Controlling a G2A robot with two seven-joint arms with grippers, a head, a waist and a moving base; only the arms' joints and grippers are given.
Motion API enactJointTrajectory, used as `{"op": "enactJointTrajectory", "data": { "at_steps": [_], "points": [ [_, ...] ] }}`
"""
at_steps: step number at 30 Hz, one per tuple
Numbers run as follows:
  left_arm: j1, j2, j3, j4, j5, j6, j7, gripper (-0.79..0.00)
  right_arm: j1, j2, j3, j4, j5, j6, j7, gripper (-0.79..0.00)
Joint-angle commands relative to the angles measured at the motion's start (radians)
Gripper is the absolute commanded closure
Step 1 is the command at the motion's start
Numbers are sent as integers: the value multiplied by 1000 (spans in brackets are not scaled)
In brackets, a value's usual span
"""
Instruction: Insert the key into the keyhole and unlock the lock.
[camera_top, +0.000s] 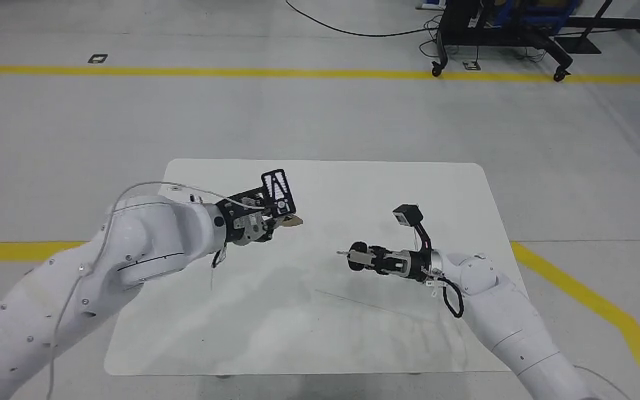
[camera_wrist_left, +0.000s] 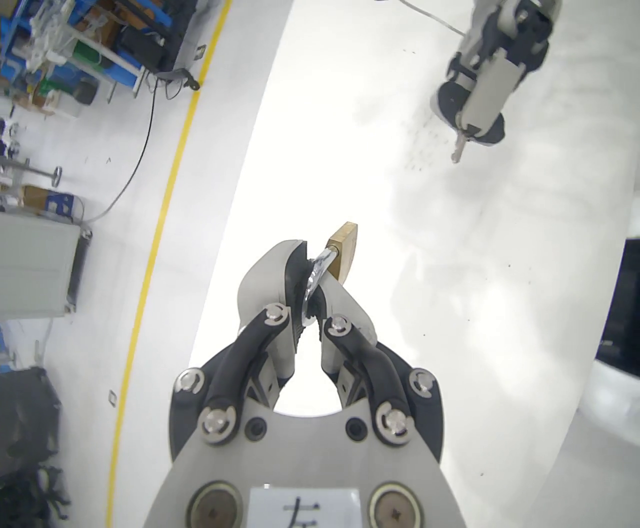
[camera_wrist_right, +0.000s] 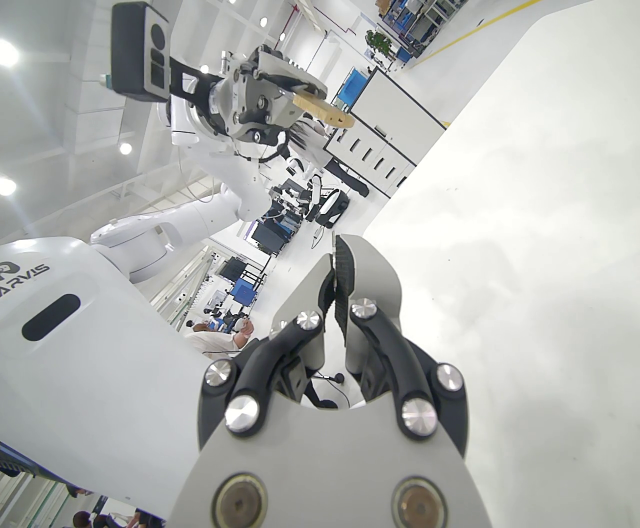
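Brass marks the one lock (camera_wrist_left: 345, 248), a small padlock held up above the white table (camera_top: 330, 340). Its silver shackle (camera_wrist_left: 317, 272) is pinched between the left jaws, which are closed on it, and the brass body juts out past their tips. In the top view the lock (camera_top: 290, 219) sits over the table's left half, toward the far edge.

One key (camera_wrist_left: 457, 150) is in play, a thin silver piece. The right jaws are shut on its head, so that its blade sticks out beyond them. From above, the key (camera_top: 345, 253) hangs over the middle of the table, its blade aimed left toward the lock. Lock and key are well apart, with bare table between them.

From the right wrist, the lock (camera_wrist_right: 325, 112) shows as a tan slab jutting from the far arm's jaws. I cannot make out its keyhole.
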Motion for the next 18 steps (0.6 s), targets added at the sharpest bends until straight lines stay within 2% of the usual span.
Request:
{"op": "enactJointTrajectory", "data": {
  "at_steps": [1,4,6,7,8,9,11,12,14,18],
  "points": [
    [16,5,-9,-14,22,9,-22,0,0,0,0,0,0,0,0,0],
    [16,5,-9,-14,22,9,-22,0,0,0,0,0,0,0,0,0],
    [16,5,-9,-14,22,9,-22,0,-13,-6,14,5,-22,-28,-123,0],
    [33,2,-13,-8,-40,35,39,0,-24,-14,-1,-10,-5,-56,-168,0],
    [59,-3,-29,20,-141,70,164,0,-28,-21,-12,-9,13,-86,-206,0],
    [93,-6,-39,74,-212,108,252,0,-25,-28,-22,-1,26,-115,-240,0],
    [145,-8,-52,133,-297,154,345,0,-11,-43,-50,22,46,-159,-282,0],
    [187,-12,-61,163,-415,182,428,0,-1,-51,-66,30,61,-182,-297,0],
    [242,-15,-71,208,-566,196,473,0,19,-66,-99,50,91,-210,-311,0],
    [289,-20,-92,283,-783,176,438,0,61,-88,-136,87,94,-210,-316,0]
  ]
}}
